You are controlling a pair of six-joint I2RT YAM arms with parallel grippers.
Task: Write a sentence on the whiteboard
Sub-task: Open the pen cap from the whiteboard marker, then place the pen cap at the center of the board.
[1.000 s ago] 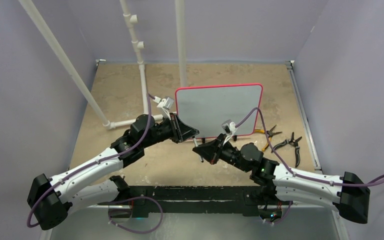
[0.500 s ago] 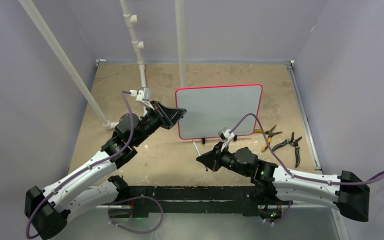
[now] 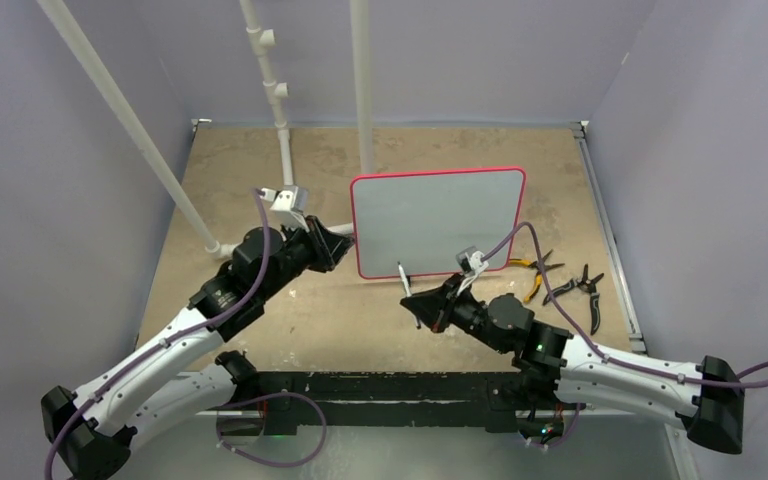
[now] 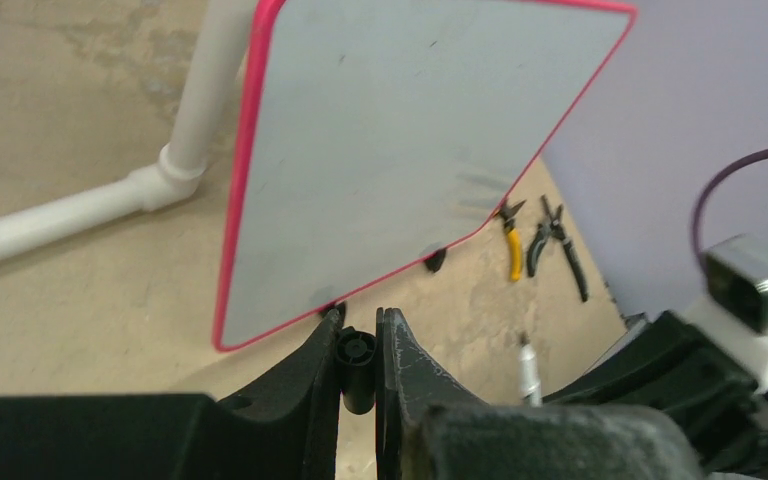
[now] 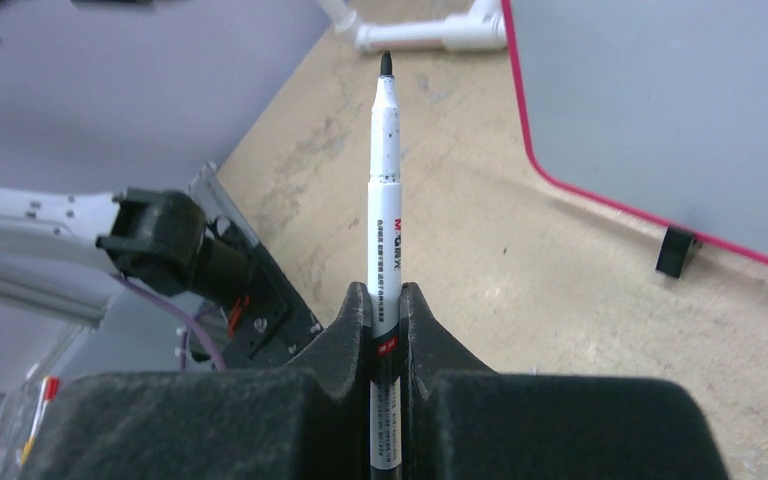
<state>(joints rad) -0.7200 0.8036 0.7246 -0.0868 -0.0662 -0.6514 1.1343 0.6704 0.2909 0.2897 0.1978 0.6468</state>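
— Where's the whiteboard (image 3: 438, 220)?
— Standing on its black feet mid-desk (image 3: 260, 170), just beside the white pipe (image 3: 285, 150). Pliers (image 3: 540, 270) lie to its right.
— And the right fingers (image 5: 345, 340)?
— Clamped on an uncapped marker (image 5: 386, 200), tip near the board's lower edge, not touching.
— The left fingers (image 4: 305, 385)?
— Nearly closed, pinching a small black cap (image 4: 357, 365).

Open tabletop (image 3: 360, 322) before whiteboard (image 3: 438, 215); pipes (image 3: 285, 150) crowd left (behind too), pliers (image 3: 586, 280) lie right.
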